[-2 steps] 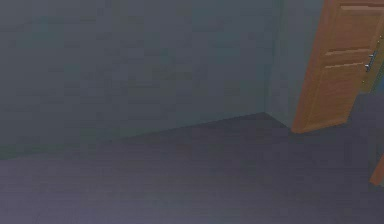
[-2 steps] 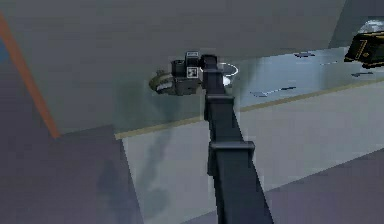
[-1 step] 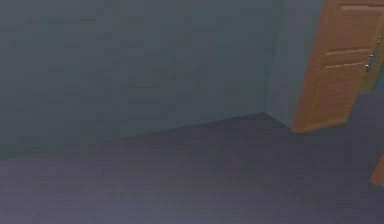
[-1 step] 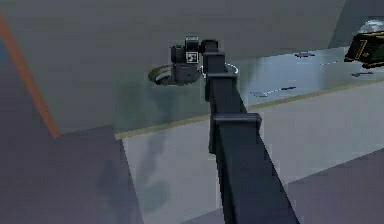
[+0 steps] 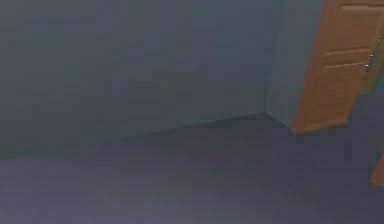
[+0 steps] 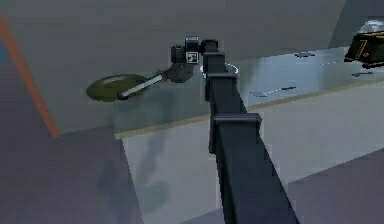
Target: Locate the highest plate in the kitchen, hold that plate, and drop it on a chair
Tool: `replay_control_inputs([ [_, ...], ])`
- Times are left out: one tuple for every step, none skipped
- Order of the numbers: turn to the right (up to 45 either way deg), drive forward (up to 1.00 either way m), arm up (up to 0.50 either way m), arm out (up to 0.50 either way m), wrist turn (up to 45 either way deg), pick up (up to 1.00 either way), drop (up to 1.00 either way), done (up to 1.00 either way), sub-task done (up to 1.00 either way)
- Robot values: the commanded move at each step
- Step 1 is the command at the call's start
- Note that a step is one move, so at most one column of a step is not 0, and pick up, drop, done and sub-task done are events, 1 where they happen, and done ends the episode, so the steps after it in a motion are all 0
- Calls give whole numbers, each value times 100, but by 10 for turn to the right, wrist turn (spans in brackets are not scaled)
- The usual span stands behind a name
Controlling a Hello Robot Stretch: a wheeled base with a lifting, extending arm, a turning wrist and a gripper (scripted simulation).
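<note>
In the arm side view a dark olive round plate [image 6: 108, 89] hangs at the far end of my gripper [image 6: 133, 90], in front of the grey wall and clear of every surface, so the gripper holds the plate. The thin fingers [image 6: 150, 82] run left from the gripper's dark body, beside the white marker squares [image 6: 190, 57]. The dark arm bar [image 6: 240, 150] rises from the bottom edge up to them.
A pale flat surface [image 6: 300, 120] lies below and right of the arm, with a dark object [image 6: 366, 45] at its far right. An orange edge [image 6: 30, 80] slants down the arm side view's left. The forward view has a grey wall, dark floor [image 5: 190, 170] and a wooden door [image 5: 345, 70].
</note>
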Motion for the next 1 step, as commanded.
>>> replay_control_inputs([
  [0,0,0,0,-450,0,0,0,0],
])
